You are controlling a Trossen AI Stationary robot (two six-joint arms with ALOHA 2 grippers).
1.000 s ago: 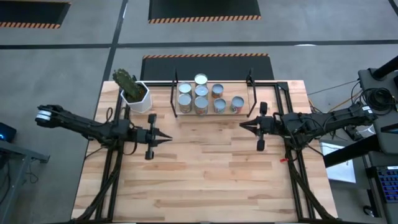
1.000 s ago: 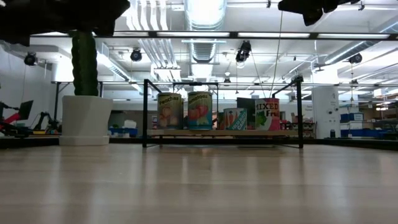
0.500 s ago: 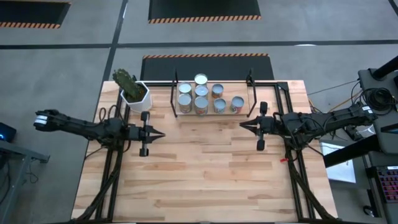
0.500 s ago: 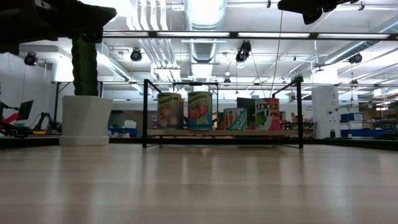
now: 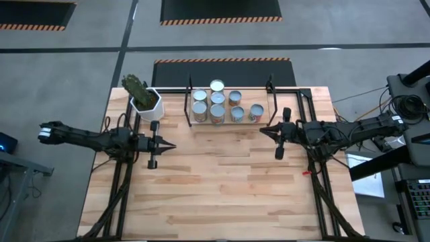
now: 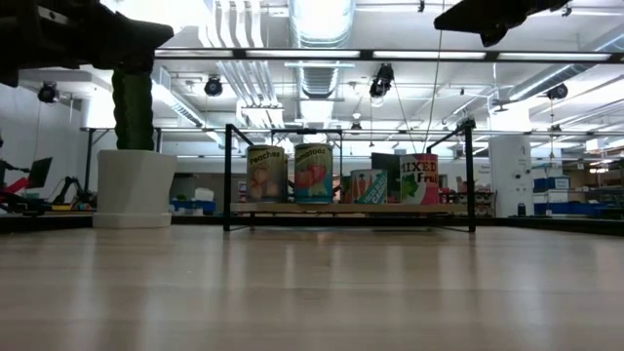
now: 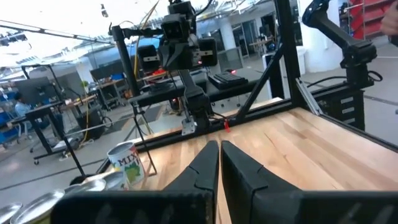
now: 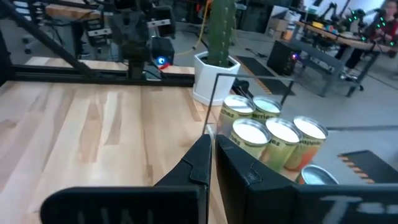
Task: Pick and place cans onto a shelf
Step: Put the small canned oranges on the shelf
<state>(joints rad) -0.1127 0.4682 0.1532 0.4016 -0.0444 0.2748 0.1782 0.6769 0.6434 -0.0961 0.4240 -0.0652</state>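
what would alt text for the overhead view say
Eight cans stand grouped on a low shelf at the far edge of a wooden table. Two dark robot arms reach in, left gripper and right gripper both shut and empty, beside a potted cactus.

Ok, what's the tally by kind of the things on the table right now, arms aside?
Cans: 8
Shelf: 1
Potted cactus: 1
Total: 10

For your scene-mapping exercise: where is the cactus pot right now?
In the high view, the cactus pot stands at the table's far left corner, just left of the shelf holding the cans.
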